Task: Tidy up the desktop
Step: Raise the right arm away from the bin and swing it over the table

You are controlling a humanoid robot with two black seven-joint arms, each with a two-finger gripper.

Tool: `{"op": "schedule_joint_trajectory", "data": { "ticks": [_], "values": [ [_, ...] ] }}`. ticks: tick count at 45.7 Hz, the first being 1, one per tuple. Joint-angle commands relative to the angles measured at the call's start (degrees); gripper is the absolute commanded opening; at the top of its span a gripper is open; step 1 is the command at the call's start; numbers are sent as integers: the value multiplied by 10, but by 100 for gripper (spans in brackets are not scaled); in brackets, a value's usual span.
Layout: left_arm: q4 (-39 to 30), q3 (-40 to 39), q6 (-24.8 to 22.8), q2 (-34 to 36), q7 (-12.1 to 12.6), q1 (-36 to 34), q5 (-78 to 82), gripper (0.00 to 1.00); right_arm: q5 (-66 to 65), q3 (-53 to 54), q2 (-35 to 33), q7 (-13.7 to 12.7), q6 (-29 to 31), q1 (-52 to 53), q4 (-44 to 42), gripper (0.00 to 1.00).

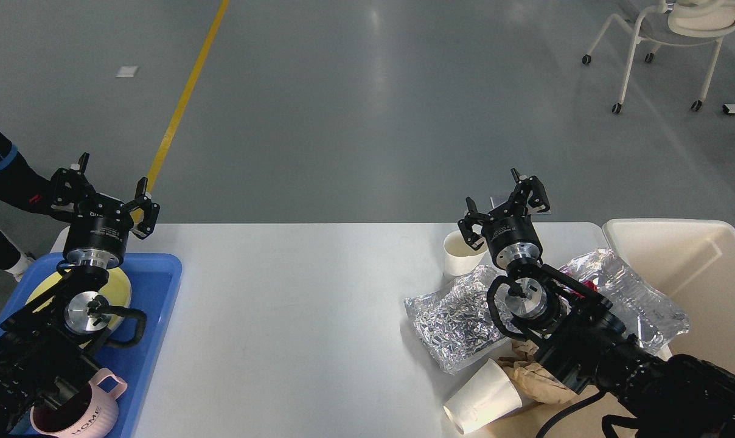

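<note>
So the mess is all on the right half of the desk [294, 304]: the upright paper cup [460, 254] sits just left of and below the right gripper [502, 207], which hangs spread open, holding nothing. Foil bags [459, 316] lie nearer me. The left gripper [109, 182], also open and empty, is well apart over the blue tray [160, 304], so I'd say it's the right arm's job.

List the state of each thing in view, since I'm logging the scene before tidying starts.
Left gripper: open, empty.
Right gripper: open, empty.
White paper cup at the table's back: upright.
White paper cup at the front: tipped on its side.
Silver foil bag: crumpled, lying flat.
Pink ceramic mug: upright in the blue plastic tray.
Beige plastic bin: open.
</note>
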Motion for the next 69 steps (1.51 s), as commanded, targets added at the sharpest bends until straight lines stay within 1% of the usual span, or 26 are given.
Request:
{"op": "schedule_joint_trajectory", "data": {
  "ticks": [1, 7, 13, 17, 21, 26, 30, 33, 39, 49, 54, 61, 65, 69],
  "values": [
    [0, 0, 0, 0, 0, -1, 0, 97, 0, -2, -9, 0, -2, 18, 0, 100],
    [0, 0, 0, 0, 0, 0, 0, 97, 0, -31, -51, 0, -4, 58, 0, 100],
    [0, 0, 0, 0, 0, 0, 0, 97, -6, -115, -113, 0, -4, 125, 3, 100],
    [0, 0, 0, 0, 0, 0, 0, 97, -8, -199, -162, -1, -4, 187, 2, 100],
    [0, 0, 0, 0, 0, 0, 0, 97, -1, -317, -192, 0, -1, 243, 6, 100],
    [0, 0, 0, 0, 0, 0, 0, 97, 0, -479, -205, 0, 4, 301, 14, 100],
    [0, 0, 0, 0, 0, -1, 0, 97, 0, -560, -209, 0, 4, 342, 29, 100],
    [-1, 0, 0, 0, 0, 0, 0, 97, 0, -587, -222, 0, 4, 368, 42, 100],
    [-1, 0, 0, 0, 0, 0, 0, 97, -1, -605, -250, 0, 6, 403, 76, 100],
    [-1, 0, 0, 0, 0, -1, 0, 97, -7, -691, -254, 0, 9, 458, 115, 100],
    [0, -1, 0, 0, 0, 0, 0, 97, -4, -710, -253, 0, 9, 460, 122, 100],
    [0, -1, 0, 0, 0, 0, 0, 97, -5, -730, -268, 0, 9, 476, 168, 100],
    [-1, -1, 0, 0, 0, 0, 0, 97, -5, -763, -274, -1, 9, 479, 171, 100],
    [-1, -1, 0, 0, 0, 0, 0, 97, -2, -773, -271, 0, 9, 487, 175, 100]
  ]
}}
